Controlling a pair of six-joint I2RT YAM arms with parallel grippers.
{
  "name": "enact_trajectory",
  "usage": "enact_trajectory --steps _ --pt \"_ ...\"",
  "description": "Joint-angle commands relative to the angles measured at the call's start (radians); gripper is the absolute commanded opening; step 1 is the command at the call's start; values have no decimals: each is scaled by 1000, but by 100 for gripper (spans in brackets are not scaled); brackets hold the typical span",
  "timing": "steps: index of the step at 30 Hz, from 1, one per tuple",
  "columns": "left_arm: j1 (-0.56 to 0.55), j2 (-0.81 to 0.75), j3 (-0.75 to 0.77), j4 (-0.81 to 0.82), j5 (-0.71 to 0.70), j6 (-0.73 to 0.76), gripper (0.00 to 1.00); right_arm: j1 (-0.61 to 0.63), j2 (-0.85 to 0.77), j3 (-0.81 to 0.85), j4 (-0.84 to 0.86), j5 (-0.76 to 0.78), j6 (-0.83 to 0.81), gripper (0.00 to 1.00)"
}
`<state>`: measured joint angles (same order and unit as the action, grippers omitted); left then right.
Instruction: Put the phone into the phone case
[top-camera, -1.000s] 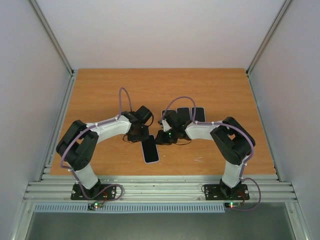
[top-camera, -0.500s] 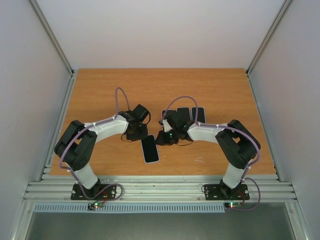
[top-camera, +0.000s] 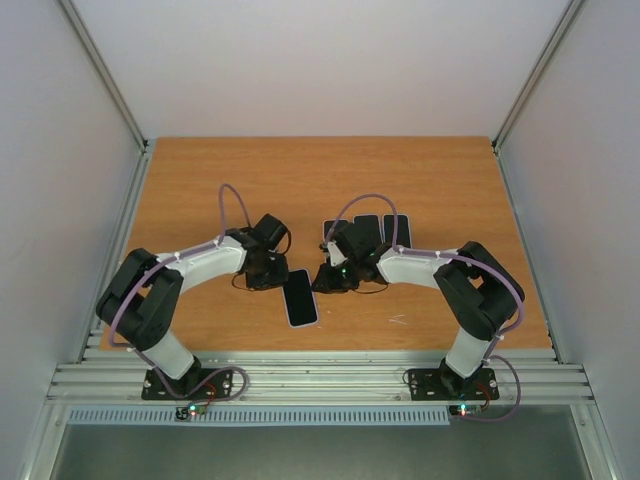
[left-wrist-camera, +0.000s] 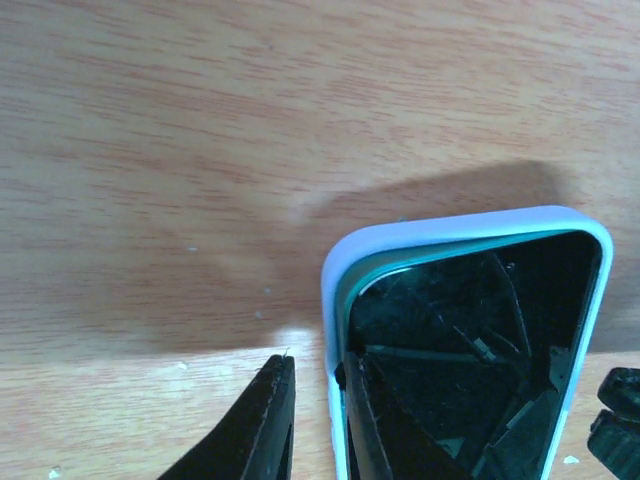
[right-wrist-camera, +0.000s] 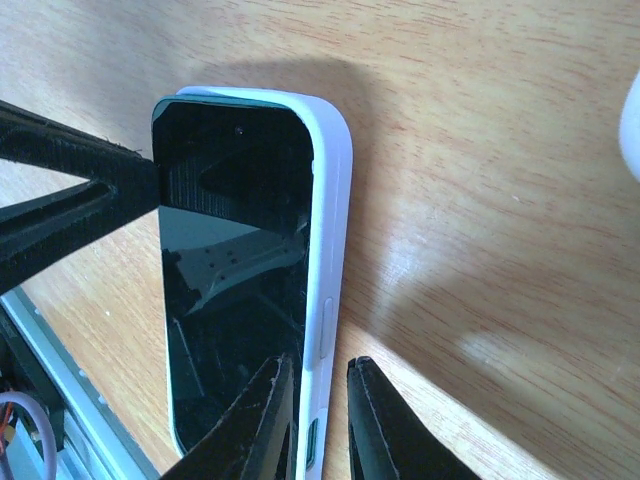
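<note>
Left gripper (left-wrist-camera: 318, 368): jaws a slit apart, straddling the long edge of the phone case (left-wrist-camera: 452, 224), with wood showing beside the outer finger. The phone (top-camera: 301, 297) lies seated in the case, flat on the table (top-camera: 430, 180) between the arms. Right gripper (right-wrist-camera: 320, 366): likewise narrowly parted astride the opposite edge, gripping nothing.

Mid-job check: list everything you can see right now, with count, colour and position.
phone case: one, white-blue, near middle of the table, between the arms.
phone: one, black screen, inside the case.
phone-shaped items: three, dark, white-edged, in a row behind the right arm, partly hidden.
table: one, orange-brown wood.
left end effector: black, straddling the case's rim.
right end effector: black, straddling the case's side edge.
</note>
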<state>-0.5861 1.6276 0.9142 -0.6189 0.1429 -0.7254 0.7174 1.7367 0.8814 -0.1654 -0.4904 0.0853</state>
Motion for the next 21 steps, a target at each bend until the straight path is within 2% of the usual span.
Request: enact_trajectory --steps 1,9,12,15,18,21 --pt "38 69 -63 -108 -59 4 15 6 -36 -10 6 -9 -10 18" --pt "18 167 -47 -97 -53 14 14 7 -39 -12 6 -5 -10 18" --pt "16 117 -83 -72 -56 -9 15 7 -36 -12 6 -9 -11 18" --pt "37 42 -100 -73 -71 -31 21 7 -37 -7 -2 -5 -16 18" --pt "58 -38 -129 -40 -30 -45 29 13 -42 7 -31 12 -32 19" --pt "63 -130 -175 15 9 -89 42 17 -54 10 -55 25 -43 21"
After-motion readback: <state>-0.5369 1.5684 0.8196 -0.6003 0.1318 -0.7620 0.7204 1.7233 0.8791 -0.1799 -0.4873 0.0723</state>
